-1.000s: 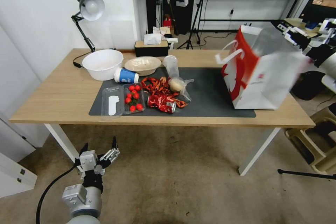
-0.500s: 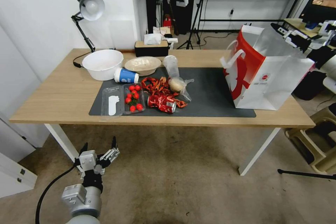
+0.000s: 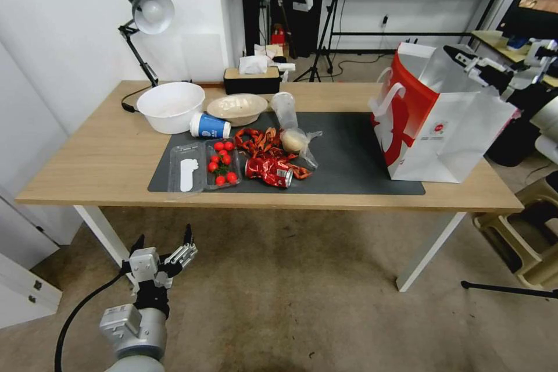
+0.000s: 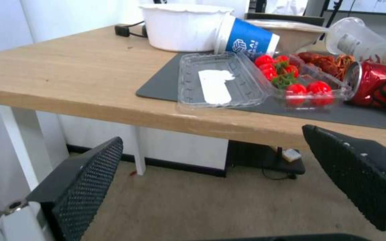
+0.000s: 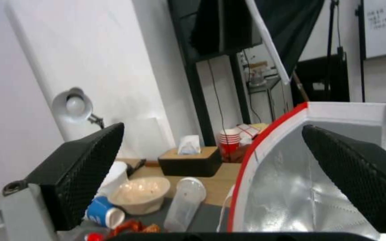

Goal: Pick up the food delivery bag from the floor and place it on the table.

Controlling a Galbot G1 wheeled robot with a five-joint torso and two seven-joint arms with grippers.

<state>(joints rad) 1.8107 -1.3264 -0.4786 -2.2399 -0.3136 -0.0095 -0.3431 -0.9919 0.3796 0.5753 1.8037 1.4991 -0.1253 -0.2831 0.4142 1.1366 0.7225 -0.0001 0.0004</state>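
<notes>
My right pincer (image 3: 465, 64), wide and empty, hovered at the upright bag's (image 3: 447, 133) rim, one o'clock on the desk (image 3: 87, 157).

Left gripper (image 3: 164, 247): black fingers (image 4: 83, 187) faced with fine mesh-textured pads, seated on a white block with metal fittings. Behind it a grey cylindrical wrist, black cable looping off to one side. Right gripper (image 3: 462, 58): same black meshed fingers (image 5: 79, 172), white-and-black housing, possibly small screws; detail unclear.
</notes>
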